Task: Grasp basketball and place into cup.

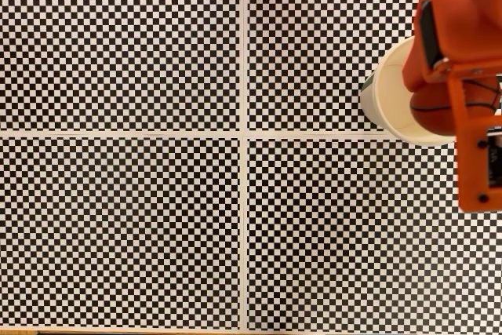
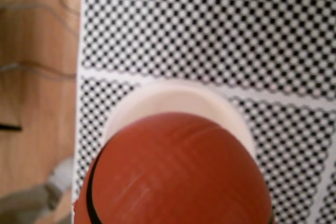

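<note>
The bright-orange plastic fingers (image 1: 453,100) sit at the right edge of the fixed view, closed around the small orange-brown basketball (image 1: 433,107) with thin black seam lines; the ball's curved flank bulges out between the orange parts, so the fingers are holding it rather than standing wide. In the wrist view the same basketball (image 2: 178,174) takes up the lower middle of the frame, one black seam curving down its left side, with faint scuffs on its skin.

Directly behind and beneath the ball lies the cream-white paper cup (image 1: 386,93) with its round rolled rim. In the fixed view the ball overlaps the cup's mouth at the right; in the wrist view the cup's pale rim (image 2: 176,95) arcs just above the ball. Whether the ball is already below the rim or hangs above it cannot be told.

The ball looks light, smooth and slightly yielding, so it is likely to slip if squeezed off-centre; a hold across its widest girth suits it best. The paper cup seems thin and easily tipped, so a nudge to its rim could knock it over.

The cup stands on the black-and-white checkered desk (image 1: 125,217), crossed by pale lines. Bare wood (image 2: 37,103) shows at the left of the wrist view.
</note>
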Controlling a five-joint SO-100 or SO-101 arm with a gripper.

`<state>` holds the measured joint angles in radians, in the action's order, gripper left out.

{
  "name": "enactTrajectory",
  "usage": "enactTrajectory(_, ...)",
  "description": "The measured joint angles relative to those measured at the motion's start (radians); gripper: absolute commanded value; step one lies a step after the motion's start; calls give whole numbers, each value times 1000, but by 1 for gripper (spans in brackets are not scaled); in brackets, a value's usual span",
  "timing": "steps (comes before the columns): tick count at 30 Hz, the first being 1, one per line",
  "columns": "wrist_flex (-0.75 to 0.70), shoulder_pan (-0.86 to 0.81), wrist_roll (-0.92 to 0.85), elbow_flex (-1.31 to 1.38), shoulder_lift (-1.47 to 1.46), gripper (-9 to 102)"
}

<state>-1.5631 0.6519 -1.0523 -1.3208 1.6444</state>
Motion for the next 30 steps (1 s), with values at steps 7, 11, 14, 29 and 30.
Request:
enactTrajectory(7, 0, -3, 6, -8, 18, 15)
enactTrajectory(11, 0, 0, 9, -11, 25, 21)
enactTrajectory(14, 0, 0, 12, -11, 38, 25)
enactTrajectory(29, 0, 32, 12, -18, 44, 31)
enactTrajectory(30, 0, 34, 9, -18, 44, 32)
